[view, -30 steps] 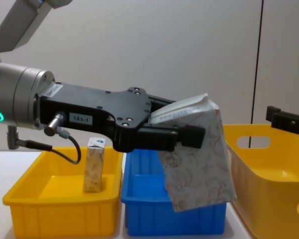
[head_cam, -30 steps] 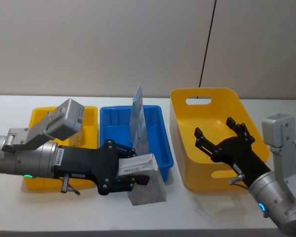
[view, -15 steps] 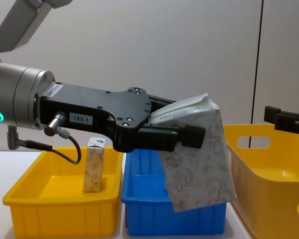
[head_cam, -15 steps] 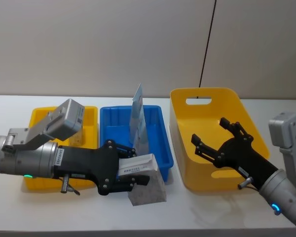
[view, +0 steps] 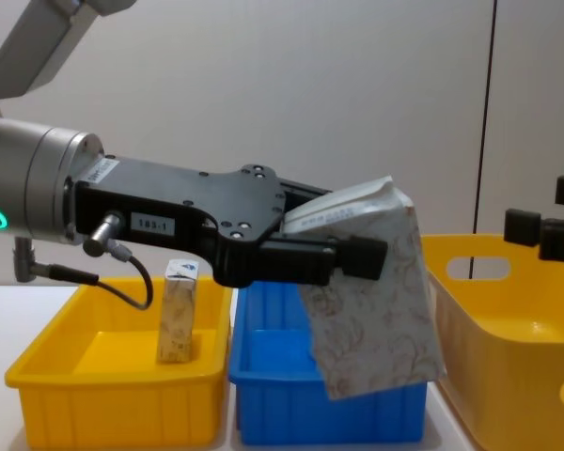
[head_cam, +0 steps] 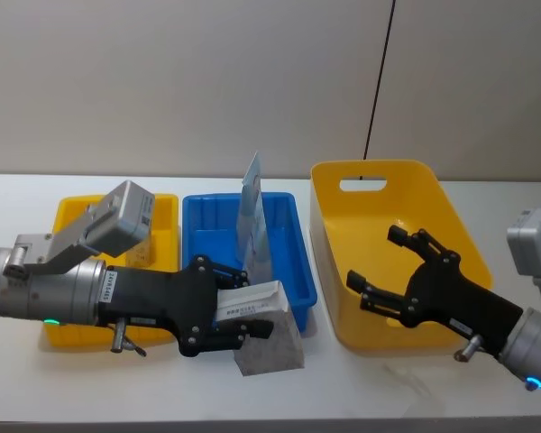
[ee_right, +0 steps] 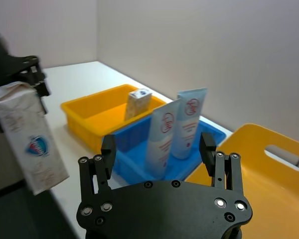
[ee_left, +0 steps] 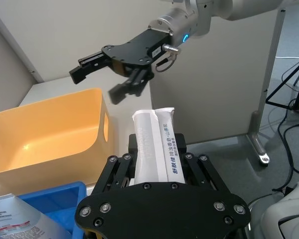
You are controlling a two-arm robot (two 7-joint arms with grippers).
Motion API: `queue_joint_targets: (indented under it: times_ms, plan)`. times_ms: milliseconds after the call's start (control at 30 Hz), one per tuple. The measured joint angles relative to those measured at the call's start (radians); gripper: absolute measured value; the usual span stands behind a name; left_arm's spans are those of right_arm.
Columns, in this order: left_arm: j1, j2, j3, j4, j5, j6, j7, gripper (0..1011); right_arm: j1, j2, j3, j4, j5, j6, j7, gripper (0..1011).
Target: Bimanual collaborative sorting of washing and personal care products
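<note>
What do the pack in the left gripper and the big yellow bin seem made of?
Pack: probably soft matte paper or film; it hangs creased from the left gripper. Big yellow bin: likely moulded plastic, smooth, slight sheen, cut-out handle.

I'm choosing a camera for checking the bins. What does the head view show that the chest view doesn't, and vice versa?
Head view alone: the pale blue-and-white pouches standing in the blue bin, and that the right gripper is open above the large yellow bin. Chest view alone: the small beige pack seen whole, upright in the small yellow bin, and the faint pattern on the held beige pack. Both: the left gripper shut on the held beige pack, in front of the blue bin.
</note>
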Motion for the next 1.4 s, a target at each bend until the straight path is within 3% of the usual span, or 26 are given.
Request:
queue_joint_targets:
  times_ms: [500, 933, 1167, 1400]
  plan:
    - [0.0, 0.0, 0.0, 0.0, 0.0, 0.0, 0.0, 364, 0.033, 0.122, -0.02, 0.006, 0.09, -0.01, 0.241, 1002]
    - [0.0, 0.0, 0.0, 0.0, 0.0, 0.0, 0.0, 364, 0.09, 0.186, -0.074, 0.022, 0.141, 0.01, 0.423, 1001]
    - [0.0, 0.0, 0.0, 0.0, 0.0, 0.0, 0.0, 364, 0.109, 0.191, -0.101, 0.024, 0.145, 0.014, 0.455, 1002]
    - [0.0, 0.0, 0.0, 0.0, 0.0, 0.0, 0.0, 364, 0.116, 0.182, -0.118, 0.021, 0.141, 0.011, 0.449, 1002]
